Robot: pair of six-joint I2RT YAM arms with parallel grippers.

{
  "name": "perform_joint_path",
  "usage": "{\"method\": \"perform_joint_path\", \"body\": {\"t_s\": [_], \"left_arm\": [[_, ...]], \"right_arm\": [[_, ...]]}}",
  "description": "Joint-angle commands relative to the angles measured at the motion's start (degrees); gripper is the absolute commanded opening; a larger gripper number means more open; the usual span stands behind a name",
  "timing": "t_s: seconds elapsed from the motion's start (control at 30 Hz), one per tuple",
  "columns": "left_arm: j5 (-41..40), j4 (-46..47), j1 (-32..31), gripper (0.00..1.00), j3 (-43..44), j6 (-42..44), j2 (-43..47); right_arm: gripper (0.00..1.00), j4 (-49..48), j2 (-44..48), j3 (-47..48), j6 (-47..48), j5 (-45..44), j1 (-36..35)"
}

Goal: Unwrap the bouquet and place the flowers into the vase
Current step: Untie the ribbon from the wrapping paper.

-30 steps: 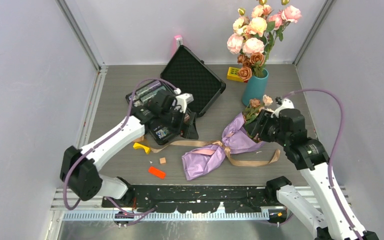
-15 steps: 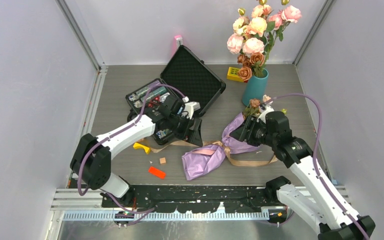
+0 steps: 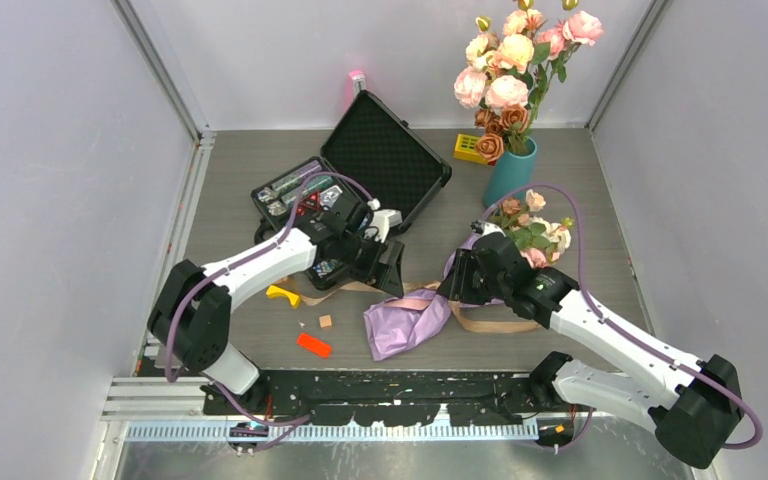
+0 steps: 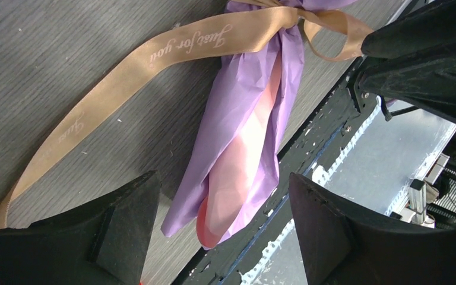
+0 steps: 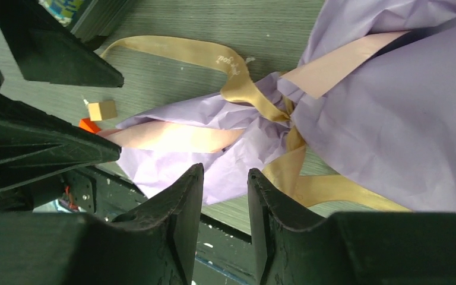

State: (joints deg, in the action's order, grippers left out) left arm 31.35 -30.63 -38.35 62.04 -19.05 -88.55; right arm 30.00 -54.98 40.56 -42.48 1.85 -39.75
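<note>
Two grippers flank bouquet [image 3: 415, 315] mid-table; long axis near-left to far-right, flowers [image 3: 530, 228] at far-right end, by vase [image 3: 508, 178]. My left gripper [image 4: 222, 178] wide open, empty, just left of ribbon knot [image 5: 285, 113]. My right gripper [image 5: 225, 172] narrowly apart, empty, above knot, looks nearer.

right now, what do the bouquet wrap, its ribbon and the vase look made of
Bouquet wrap: thin lilac paper, matte, creased, with a pink lining. Ribbon: tan, probably satin fabric; soft sheen, printed script. Vase: teal, smooth, glossy; likely glazed ceramic, though plastic cannot be excluded.
</note>
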Motion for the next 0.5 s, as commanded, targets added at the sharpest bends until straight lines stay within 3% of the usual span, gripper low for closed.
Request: {"method": "perform_joint_path", "body": {"t_s": [0.0, 0.27, 0.47], "left_arm": [[-0.2, -1.9, -1.3, 0.8, 1.8, 1.4, -1.5], [-3.6, -4.2, -3.3, 0.81, 2.6, 2.6, -3.3], [-5.5, -5.7, -4.7, 0.62, 3.3, 3.2, -5.1]], "right_arm": [[0.39, -2.0, -0.8, -0.5, -2.3, -7.0, -1.4], [0.42, 2.6, 0.1, 0.5, -1.3, -14.2, -2.2], [0.39, 2.8, -0.5, -0.4, -1.7, -15.4, -2.3]]}}
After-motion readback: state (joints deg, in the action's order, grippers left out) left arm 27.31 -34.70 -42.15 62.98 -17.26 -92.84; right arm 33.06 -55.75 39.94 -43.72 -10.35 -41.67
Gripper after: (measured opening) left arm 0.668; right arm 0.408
